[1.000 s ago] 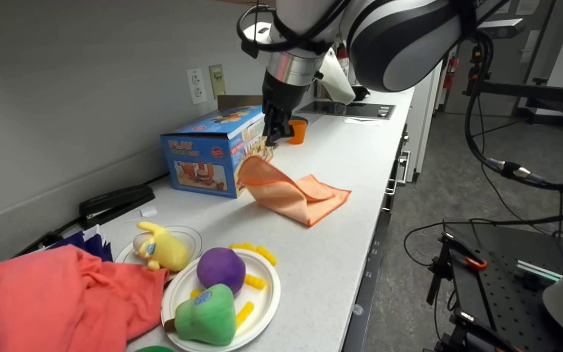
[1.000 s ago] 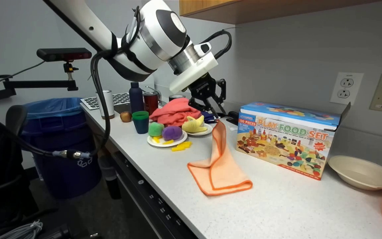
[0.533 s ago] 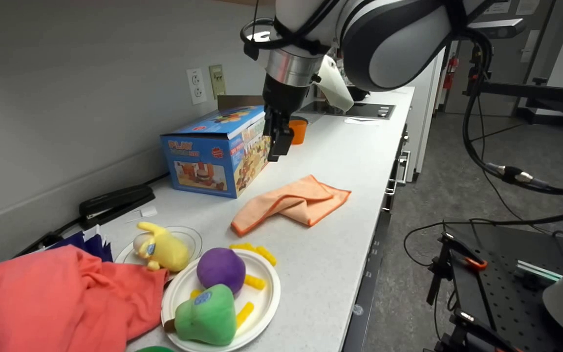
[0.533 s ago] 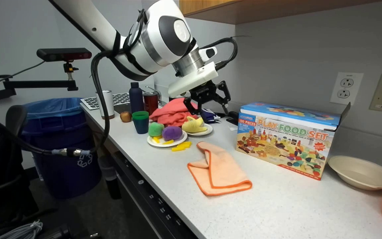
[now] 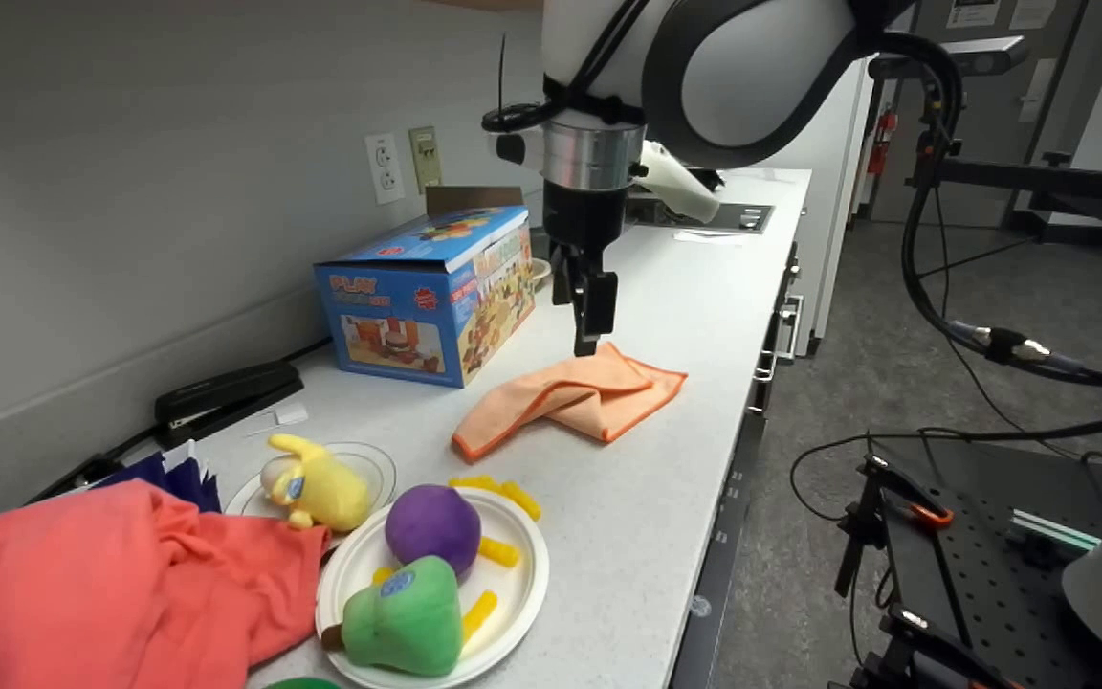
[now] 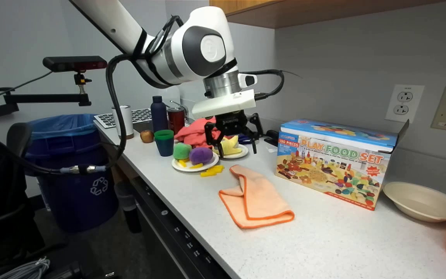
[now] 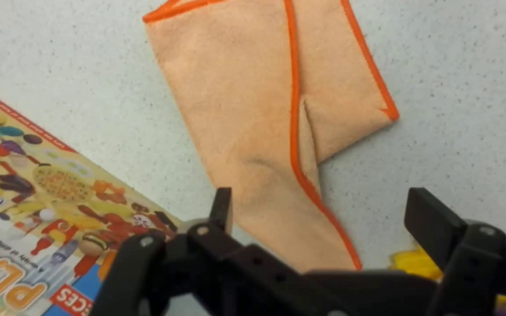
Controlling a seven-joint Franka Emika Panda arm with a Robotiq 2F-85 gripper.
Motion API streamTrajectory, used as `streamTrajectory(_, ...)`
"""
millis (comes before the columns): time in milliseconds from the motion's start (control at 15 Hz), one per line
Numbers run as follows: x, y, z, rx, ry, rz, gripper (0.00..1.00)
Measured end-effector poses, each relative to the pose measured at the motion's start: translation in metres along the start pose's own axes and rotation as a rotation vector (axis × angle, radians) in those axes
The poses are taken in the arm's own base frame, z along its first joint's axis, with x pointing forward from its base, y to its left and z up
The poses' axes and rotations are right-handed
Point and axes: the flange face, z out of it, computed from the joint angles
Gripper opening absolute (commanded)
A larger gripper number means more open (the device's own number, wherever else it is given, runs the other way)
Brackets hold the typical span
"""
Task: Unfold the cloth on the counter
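One orange cloth (image 6: 262, 197) below gripper (image 6: 238, 152)

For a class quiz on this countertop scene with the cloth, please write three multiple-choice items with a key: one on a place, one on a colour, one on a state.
1. Where is the green pear-shaped plush toy?
A. Inside the orange cup
B. On the blue cardboard box
C. On the round white plate

2. What colour is the edging of the salmon-orange fabric cloth?
A. Orange
B. Navy blue
C. Green

3. How does the cloth lie on the light grey-white countertop?
A. Rolled into a tight tube
B. Partly folded over itself
C. Spread fully flat

1: C, since both exterior views show the toy resting on the plate.
2: A, since the edging shows bright orange in the wrist view.
3: B, since the wrist view shows one edge crossing over another layer of fabric.
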Motion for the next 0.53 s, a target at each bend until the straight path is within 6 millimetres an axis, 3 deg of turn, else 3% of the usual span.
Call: streamTrajectory(533, -0.012, 0.001, 0.067, 0.010, -0.132, -0.041, 1.00)
